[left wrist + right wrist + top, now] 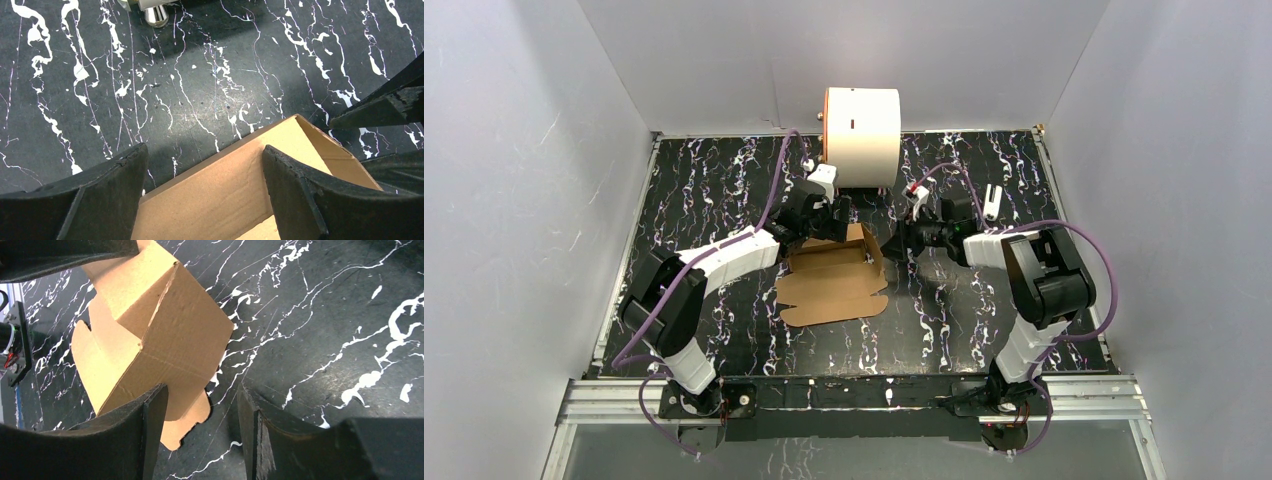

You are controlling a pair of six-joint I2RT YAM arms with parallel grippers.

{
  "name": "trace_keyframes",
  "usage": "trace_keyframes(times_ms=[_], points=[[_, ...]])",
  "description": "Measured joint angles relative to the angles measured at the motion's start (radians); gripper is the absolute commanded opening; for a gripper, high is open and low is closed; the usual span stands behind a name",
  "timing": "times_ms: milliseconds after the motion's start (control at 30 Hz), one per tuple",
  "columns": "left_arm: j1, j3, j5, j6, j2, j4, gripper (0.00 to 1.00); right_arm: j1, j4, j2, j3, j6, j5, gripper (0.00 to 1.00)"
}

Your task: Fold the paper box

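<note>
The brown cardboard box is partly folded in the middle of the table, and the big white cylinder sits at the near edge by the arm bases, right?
Not quite: the white cylinder sits at the far edge by the back wall, as the top view shows. The paper box is partly folded in the middle, as you said.

This looks like a robotics lab test cell, not a lived-in room. Plain white panel walls (524, 200) box in a black marble-patterned tabletop (724, 190) on three sides. An aluminium extrusion rail (874, 395) runs along the near edge, where the left arm (714, 262) and the right arm (1044, 270) are mounted, purple cables (776, 185) looping off them. A white cylinder with an orange rim (864, 135) stands by the back wall.
</note>
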Motion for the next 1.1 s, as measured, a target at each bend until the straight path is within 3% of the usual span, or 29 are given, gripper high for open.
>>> trace_keyframes(times_ms=[667,1100], points=[[0.0,-0.011,0.056,-0.051,0.0,0.013,0.8,0.079,0.253,-0.016,-0.098,-0.003,0.025,0.71],[0.012,0.032,0.097,-0.09,0.038,-0.031,0.8,0.11,0.328,-0.014,-0.115,-0.01,0.055,0.74]])
